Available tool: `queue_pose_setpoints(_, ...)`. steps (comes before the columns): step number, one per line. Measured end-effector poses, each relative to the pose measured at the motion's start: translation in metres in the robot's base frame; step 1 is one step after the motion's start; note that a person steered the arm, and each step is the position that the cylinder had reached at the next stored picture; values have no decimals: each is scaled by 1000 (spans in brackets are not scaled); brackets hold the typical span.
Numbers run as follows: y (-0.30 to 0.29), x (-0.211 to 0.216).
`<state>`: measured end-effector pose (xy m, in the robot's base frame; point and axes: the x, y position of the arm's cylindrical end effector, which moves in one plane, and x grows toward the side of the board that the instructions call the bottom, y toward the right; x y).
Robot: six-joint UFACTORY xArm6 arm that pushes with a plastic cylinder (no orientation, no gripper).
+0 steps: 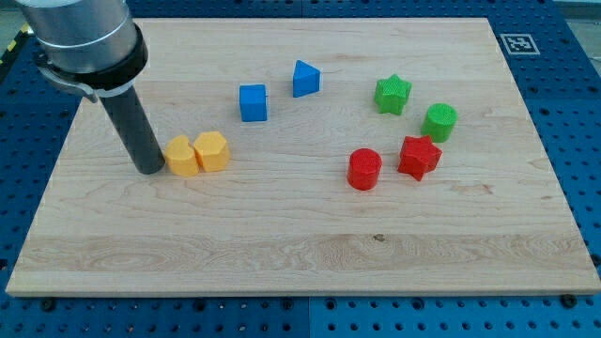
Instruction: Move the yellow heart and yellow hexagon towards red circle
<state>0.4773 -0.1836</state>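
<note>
My tip [149, 170] rests on the board at the view's left, touching or nearly touching the left side of the yellow heart [181, 157]. The yellow hexagon [212, 150] sits right against the heart's right side. The red circle [363, 169] stands well to the right of them, near the board's middle right. The rod rises from the tip up to the arm's grey body at the view's top left.
A red star [419, 156] sits right of the red circle. A green star [392, 94] and a green circle [439, 122] lie above them. A blue cube [253, 102] and a blue triangle [305, 79] lie above centre. The wooden board [300, 272] sits on a blue pegboard.
</note>
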Motion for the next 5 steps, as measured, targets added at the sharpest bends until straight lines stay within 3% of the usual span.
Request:
queue_pose_setpoints(3,86,-23)
queue_pose_setpoints(5,55,-30)
